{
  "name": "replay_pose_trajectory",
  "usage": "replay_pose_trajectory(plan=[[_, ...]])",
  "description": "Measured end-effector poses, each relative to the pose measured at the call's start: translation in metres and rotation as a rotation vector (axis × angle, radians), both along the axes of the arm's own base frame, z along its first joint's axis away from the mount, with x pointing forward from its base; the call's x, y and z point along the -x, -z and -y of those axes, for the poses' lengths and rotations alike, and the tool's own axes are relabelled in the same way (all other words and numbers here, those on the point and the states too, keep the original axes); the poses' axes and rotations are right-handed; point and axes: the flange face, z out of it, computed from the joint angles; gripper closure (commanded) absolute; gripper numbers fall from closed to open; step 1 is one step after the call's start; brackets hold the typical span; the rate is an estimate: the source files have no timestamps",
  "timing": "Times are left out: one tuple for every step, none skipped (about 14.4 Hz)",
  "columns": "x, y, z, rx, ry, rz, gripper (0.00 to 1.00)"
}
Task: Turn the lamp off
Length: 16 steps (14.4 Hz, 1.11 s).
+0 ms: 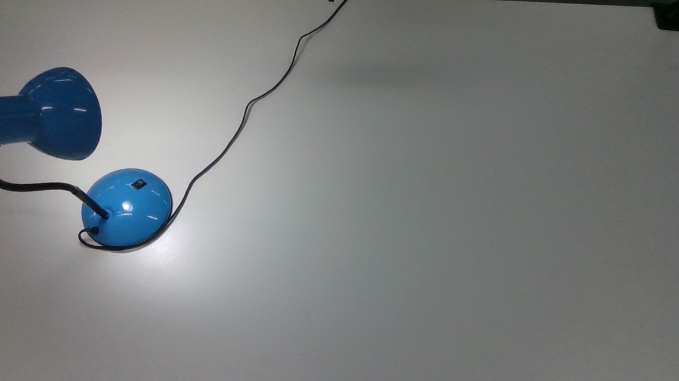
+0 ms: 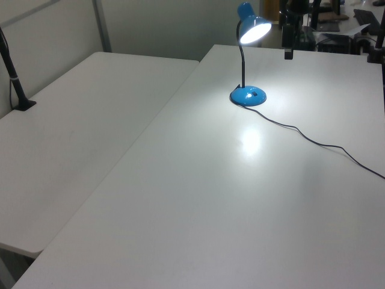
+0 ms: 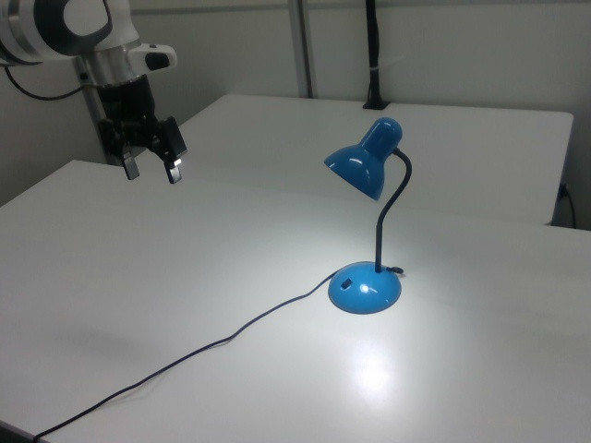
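Approach not yet begun. The lamp (image 3: 367, 226), lit, stands centre-right in the right view; the gripper (image 3: 150, 168), fingers apart and empty, hangs upper left. Next: descend onto the base switch (image 3: 345, 283).

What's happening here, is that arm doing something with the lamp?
Not yet. The blue lamp stands on a white table, switched on: its shade throws a bright patch of light onto the tabletop beside the base. Its thin black cord trails away across the table. The robot arm's claw hangs in the air well off to the right view's left, open and holding nothing. The small black switch on the lamp's base is untouched so far.
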Motion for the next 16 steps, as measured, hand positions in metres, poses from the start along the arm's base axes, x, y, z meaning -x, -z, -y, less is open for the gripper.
replay_pose_trajectory(plan=[[0.0001, 0.0001, 0.0000, 0.000, 0.000, -0.001, 0.00], [0.0001, 0.0001, 0.0000, 0.000, -0.001, -0.001, 0.00], [0.0001, 0.0001, 0.0000, 0.000, -0.003, -0.001, 0.00], [0.0001, 0.0001, 0.0000, 0.000, -0.004, -0.001, 0.00], [0.0001, 0.0001, 0.0000, 0.000, -0.004, -0.001, 0.00], [0.0001, 0.0001, 0.0000, 0.000, -0.004, -0.001, 0.00], [0.0001, 0.0001, 0.0000, 0.000, -0.005, -0.001, 0.00], [0.0001, 0.0001, 0.0000, 0.000, -0.005, -0.002, 0.00], [0.0001, 0.0001, 0.0000, 0.000, -0.005, -0.002, 0.00], [0.0001, 0.0001, 0.0000, 0.000, -0.005, -0.002, 0.00], [0.0001, 0.0001, 0.0000, 0.000, -0.005, -0.002, 0.00], [0.0001, 0.0001, 0.0001, 0.000, -0.005, -0.002, 0.00], [0.0001, 0.0001, 0.0002, 0.000, -0.004, -0.002, 0.00], [0.0001, 0.0001, 0.0003, 0.000, -0.004, -0.002, 0.02], [0.0001, 0.0001, 0.0003, 0.000, -0.004, -0.002, 0.21], [0.0001, 0.0001, 0.0003, 0.000, -0.005, -0.002, 0.42]])
